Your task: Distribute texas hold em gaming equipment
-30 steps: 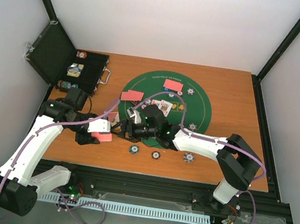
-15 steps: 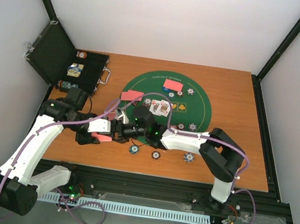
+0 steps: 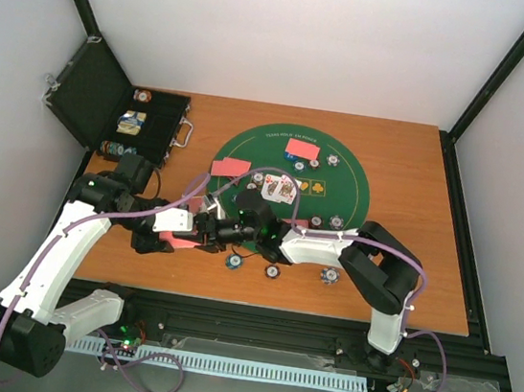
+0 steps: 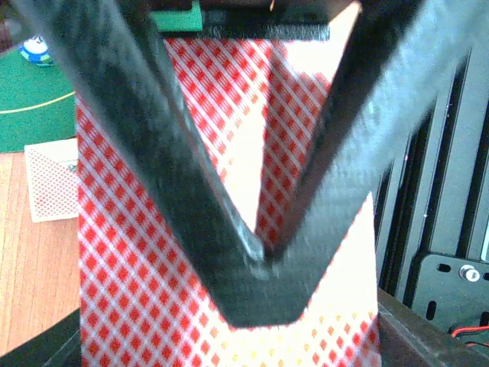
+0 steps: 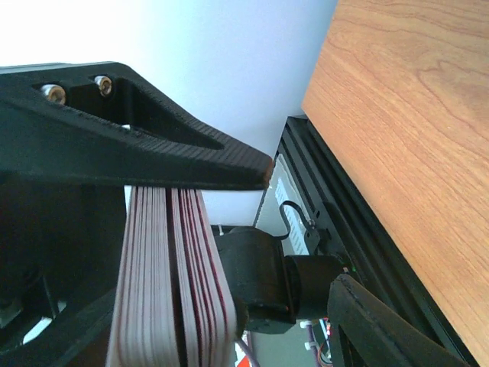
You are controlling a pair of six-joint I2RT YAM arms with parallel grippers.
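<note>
My left gripper (image 3: 171, 239) is shut on a deck of red-backed playing cards (image 3: 181, 240), held over the table's front left. In the left wrist view the right gripper's finger makes a V (image 4: 263, 260) across the deck's back (image 4: 130, 290). My right gripper (image 3: 201, 230) has reached in from the right. In the right wrist view its jaws (image 5: 302, 229) are apart around the deck's stacked edges (image 5: 172, 290): the upper finger lies across the top and the lower finger stands clear. Two red cards (image 3: 302, 148) (image 3: 231, 167) and face-up cards (image 3: 282, 187) lie on the green mat (image 3: 346, 183).
Poker chips sit near the front edge (image 3: 234, 261) (image 3: 272, 272) (image 3: 330, 276) and on the mat (image 3: 337, 222). An open black case (image 3: 131, 123) stands at the back left. A single card (image 4: 52, 183) lies on the wood beside the mat. Black frame rails run along the table's front.
The right arm has stretched leftward from the mat's edge to the held deck, and its jaws have narrowed somewhat. The left arm and its deck have stayed put.
</note>
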